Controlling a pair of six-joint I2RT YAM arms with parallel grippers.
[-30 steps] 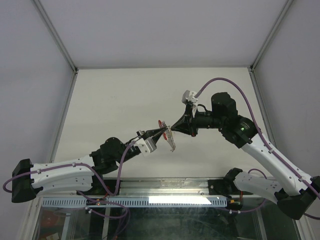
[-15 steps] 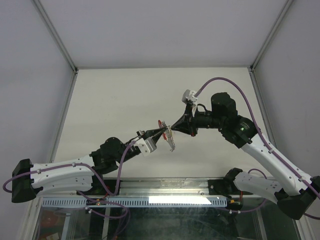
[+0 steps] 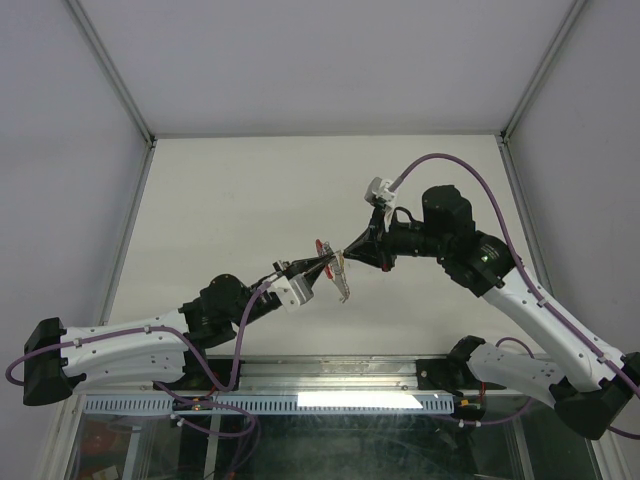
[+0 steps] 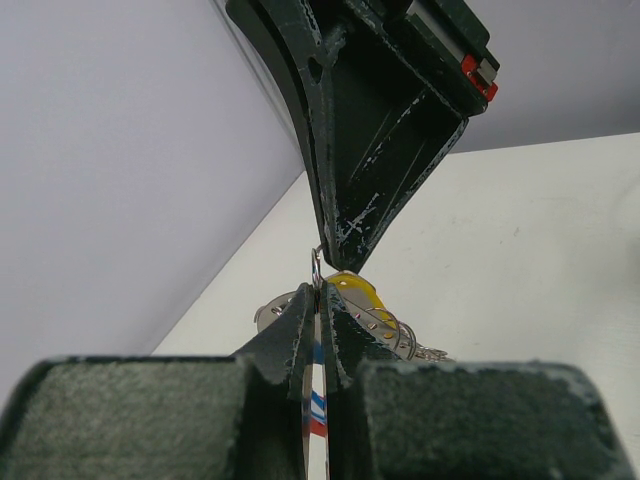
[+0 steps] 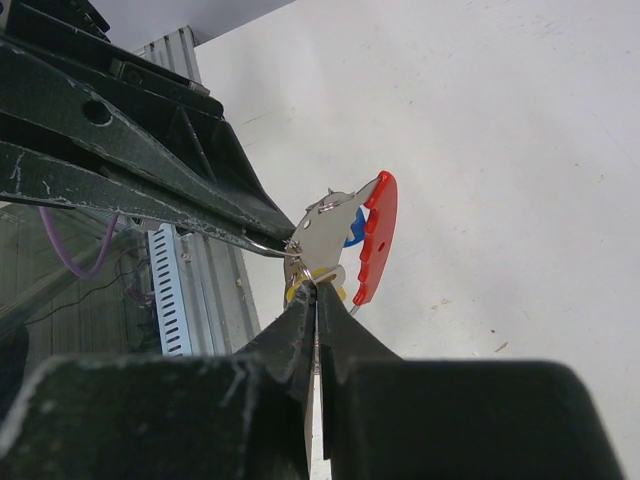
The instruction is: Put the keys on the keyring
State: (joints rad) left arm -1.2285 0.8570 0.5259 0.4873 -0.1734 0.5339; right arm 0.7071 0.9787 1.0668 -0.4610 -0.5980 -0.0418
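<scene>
Both stay put (left gripper [image 4: 317, 295] clamps keyring [image 5: 378, 235], right gripper [image 5: 317, 287] yellow key [image 4: 358, 290]).

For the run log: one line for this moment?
left fingers: shut on keyring | right fingers: shut on yellow key | both: raised above table

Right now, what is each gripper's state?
Left gripper: closed on the red-tabbed silvery metal keyring.
Right gripper: closed on the yellow-headed metal key.

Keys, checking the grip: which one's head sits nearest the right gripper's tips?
The yellow-headed key, right at the right gripper; the blue-headed key shows farther off, against the red tab.
</scene>
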